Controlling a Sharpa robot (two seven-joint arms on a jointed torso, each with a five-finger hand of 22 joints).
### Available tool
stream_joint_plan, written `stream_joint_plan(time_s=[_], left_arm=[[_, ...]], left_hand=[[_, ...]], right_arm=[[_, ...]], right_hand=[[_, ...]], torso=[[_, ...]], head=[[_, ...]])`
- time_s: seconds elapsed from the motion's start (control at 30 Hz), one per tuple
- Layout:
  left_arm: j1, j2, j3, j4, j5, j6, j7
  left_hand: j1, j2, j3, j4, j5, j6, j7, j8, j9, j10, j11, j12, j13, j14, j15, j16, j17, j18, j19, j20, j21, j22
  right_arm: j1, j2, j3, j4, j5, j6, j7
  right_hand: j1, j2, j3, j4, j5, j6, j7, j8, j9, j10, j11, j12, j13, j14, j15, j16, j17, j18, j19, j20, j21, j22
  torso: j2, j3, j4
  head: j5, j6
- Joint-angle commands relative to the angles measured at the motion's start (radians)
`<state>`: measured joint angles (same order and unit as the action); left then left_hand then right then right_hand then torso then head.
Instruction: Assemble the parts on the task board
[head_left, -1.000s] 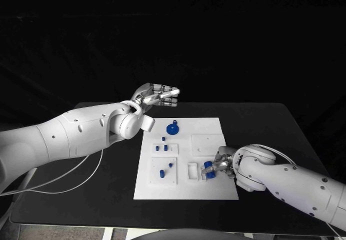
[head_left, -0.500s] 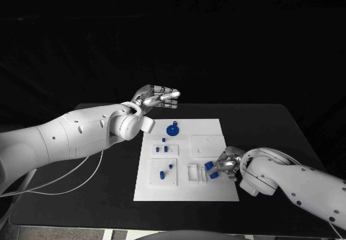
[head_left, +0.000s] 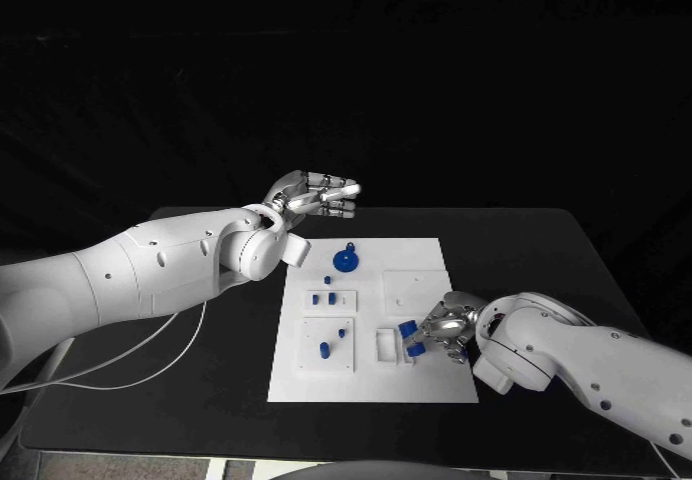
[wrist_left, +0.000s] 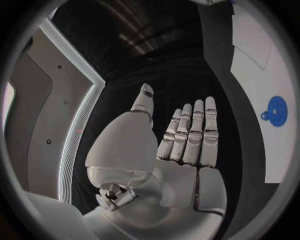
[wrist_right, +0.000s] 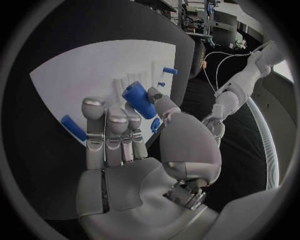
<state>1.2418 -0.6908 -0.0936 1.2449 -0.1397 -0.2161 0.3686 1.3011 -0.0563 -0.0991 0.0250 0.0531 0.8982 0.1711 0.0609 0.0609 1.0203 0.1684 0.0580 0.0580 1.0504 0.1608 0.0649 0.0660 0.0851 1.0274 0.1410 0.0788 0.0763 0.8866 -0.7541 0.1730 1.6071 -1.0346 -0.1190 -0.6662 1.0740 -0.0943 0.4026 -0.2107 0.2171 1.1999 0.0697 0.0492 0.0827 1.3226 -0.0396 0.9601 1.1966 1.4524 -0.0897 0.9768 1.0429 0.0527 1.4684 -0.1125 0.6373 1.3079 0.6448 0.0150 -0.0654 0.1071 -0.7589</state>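
The white task board lies in the middle of the black table. My right hand hovers low over the board's near right part. Its thumb and a finger pinch a short blue cylindrical part. Another blue part lies on the board beside the fingers. A round blue part with a knob sits at the board's far end, seen also as the round part. My left hand is raised beyond the board's far left corner, fingers straight, holding nothing.
Small blue pieces stand in a white block on the board's left side, with more pieces nearer me. A white slotted block sits just left of my right hand. A cable trails under the left arm.
My right hand with the blue part has shifted slightly toward the board's middle and far side, and its forearm has swung. The left hand has stayed put.
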Motion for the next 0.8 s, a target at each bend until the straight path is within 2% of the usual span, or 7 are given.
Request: stream_joint_plan(time_s=[0.03,0.23,0.53,0.8], left_arm=[[0.001,0.002,0.001,0.001,-0.005,0.013,0.000],[0.001,0.005,0.001,0.001,-0.006,0.017,-0.001],[0.001,0.004,0.001,0.001,-0.006,0.022,-0.006],[0.001,0.005,0.001,0.001,-0.006,0.025,-0.008]], left_hand=[[-0.002,0.008,0.001,-0.007,-0.002,-0.005,0.000,0.000,-0.001,-0.007,-0.001,0.006,0.001,-0.009,0.000,-0.004,0.001,0.007,0.002,0.005,0.003,0.001],[-0.003,0.009,0.002,-0.006,-0.002,-0.006,0.000,0.000,-0.001,-0.008,-0.001,0.006,0.001,-0.010,0.000,-0.004,0.001,0.008,0.001,0.006,0.004,0.001],[-0.004,0.010,0.002,-0.005,-0.002,-0.007,0.001,0.000,-0.002,-0.009,-0.001,0.006,0.001,-0.012,0.001,-0.004,0.001,0.008,0.001,0.006,0.004,0.001],[-0.006,0.010,0.001,-0.005,-0.002,-0.009,0.001,0.000,-0.002,-0.010,0.000,0.006,0.001,-0.013,0.002,-0.004,0.001,0.009,0.000,0.007,0.004,0.001]], right_arm=[[0.000,0.011,0.000,-0.001,0.019,0.025,-0.005],[0.000,0.045,-0.009,-0.017,-0.039,0.060,-0.013],[0.000,0.083,-0.027,-0.051,-0.153,0.078,-0.015],[0.000,0.110,-0.044,-0.083,-0.199,0.084,-0.011]], right_hand=[[0.038,0.051,-0.008,0.004,-0.001,0.032,-0.024,0.014,0.004,0.005,-0.003,0.002,-0.001,-0.001,-0.007,-0.001,0.000,0.000,0.029,-0.006,0.003,0.075],[0.026,0.048,-0.032,0.024,-0.004,0.030,-0.026,0.014,0.002,0.006,-0.003,0.001,-0.001,-0.001,-0.006,-0.001,0.001,0.000,0.028,-0.006,0.003,0.075],[0.012,0.036,-0.076,0.110,-0.025,0.037,-0.031,0.014,0.001,0.019,-0.005,0.016,0.008,0.001,-0.007,0.008,0.009,-0.002,0.032,-0.006,0.018,0.078],[-0.001,0.017,-0.071,0.182,-0.049,0.038,-0.031,0.014,0.000,0.021,-0.005,0.018,0.011,0.001,-0.008,0.011,0.011,-0.002,0.033,-0.007,0.023,0.079]], torso=[[0.000,-0.0016,-0.0001],[0.001,-0.0001,0.0017],[0.001,-0.0008,0.0016],[0.001,0.0006,0.0009]], head=[[-0.001,-0.001],[-0.001,-0.003],[0.002,-0.004],[0.007,-0.005]])
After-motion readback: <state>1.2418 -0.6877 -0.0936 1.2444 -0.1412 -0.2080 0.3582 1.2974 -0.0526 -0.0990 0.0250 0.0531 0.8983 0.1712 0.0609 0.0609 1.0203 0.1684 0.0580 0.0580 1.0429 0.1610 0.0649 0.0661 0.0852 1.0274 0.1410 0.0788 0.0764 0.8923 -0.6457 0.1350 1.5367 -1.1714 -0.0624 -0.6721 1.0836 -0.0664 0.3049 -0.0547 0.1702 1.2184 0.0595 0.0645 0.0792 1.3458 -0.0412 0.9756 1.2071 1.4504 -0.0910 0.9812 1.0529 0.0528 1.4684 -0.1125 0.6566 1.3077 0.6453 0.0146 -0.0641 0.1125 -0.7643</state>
